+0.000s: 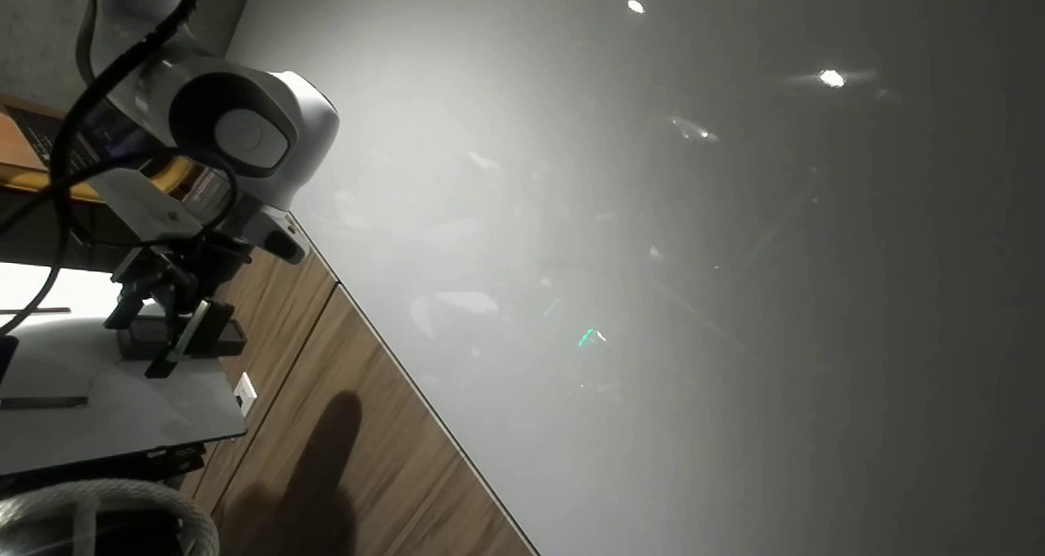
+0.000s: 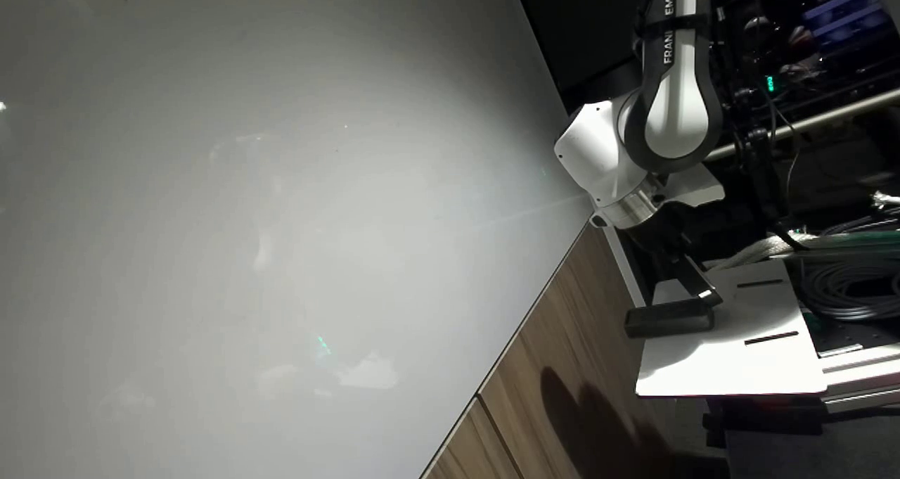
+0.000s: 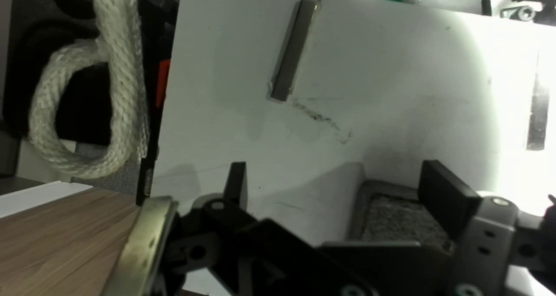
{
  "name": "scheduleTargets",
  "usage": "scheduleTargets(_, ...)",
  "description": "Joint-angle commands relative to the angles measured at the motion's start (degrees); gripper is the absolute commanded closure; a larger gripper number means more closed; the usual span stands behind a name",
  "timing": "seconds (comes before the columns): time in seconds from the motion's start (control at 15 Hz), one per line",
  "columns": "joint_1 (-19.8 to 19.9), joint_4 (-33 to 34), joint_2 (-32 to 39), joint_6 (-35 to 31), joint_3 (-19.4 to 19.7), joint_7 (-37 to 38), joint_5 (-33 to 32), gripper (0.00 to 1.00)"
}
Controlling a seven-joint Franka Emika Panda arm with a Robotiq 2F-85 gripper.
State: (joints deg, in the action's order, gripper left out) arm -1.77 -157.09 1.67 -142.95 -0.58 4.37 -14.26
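Rope (image 3: 117,70): pale, looped, lay left of the table (image 3: 217,113) in your wrist view. Pincer (image 3: 333,182): hung above the table, fingers spread wide, nothing gripped. Dark block (image 3: 402,220): rested on the table, near its edge, speckled face up, contact with the pincer unclear. You probably faced something light, stiff-bodied, soft-faced, hardly fragile; your soundest hold was mid-length, across the narrow sides.
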Motion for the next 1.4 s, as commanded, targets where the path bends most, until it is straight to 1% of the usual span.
scheduleTargets(0.0,0.04,-1.13,-4.07,2.34,-0.32,-1.45,1.5,0.0)
scheduleTargets(0.13,-0.3,-0.03,-5.9,5.07,-0.79,-2.68,3.47,0.0)
scheduleTargets(0.27,-0.86,-1.55,-11.09,8.14,-1.44,-3.76,6.04,0.0)
scheduleTargets(0.4,-1.81,-0.53,-15.32,12.24,-2.15,-5.01,9.12,0.0)
scheduleTargets(0.47,-2.36,-1.04,-18.22,13.83,-2.53,-5.09,10.22,0.0)
scheduleTargets(0.53,-1.15,0.18,-11.52,9.99,-2.16,-3.59,7.8,0.0)
scheduleTargets(0.67,-1.95,-0.01,-15.68,12.57,-2.72,-3.86,9.08,0.0)
scheduleTargets(0.8,-2.06,-0.5,-17.44,13.17,-2.84,-3.9,9.15,0.0)
scheduleTargets(1.33,-2.06,-0.85,-17.49,13.17,-2.84,-3.91,9.15,0.0)
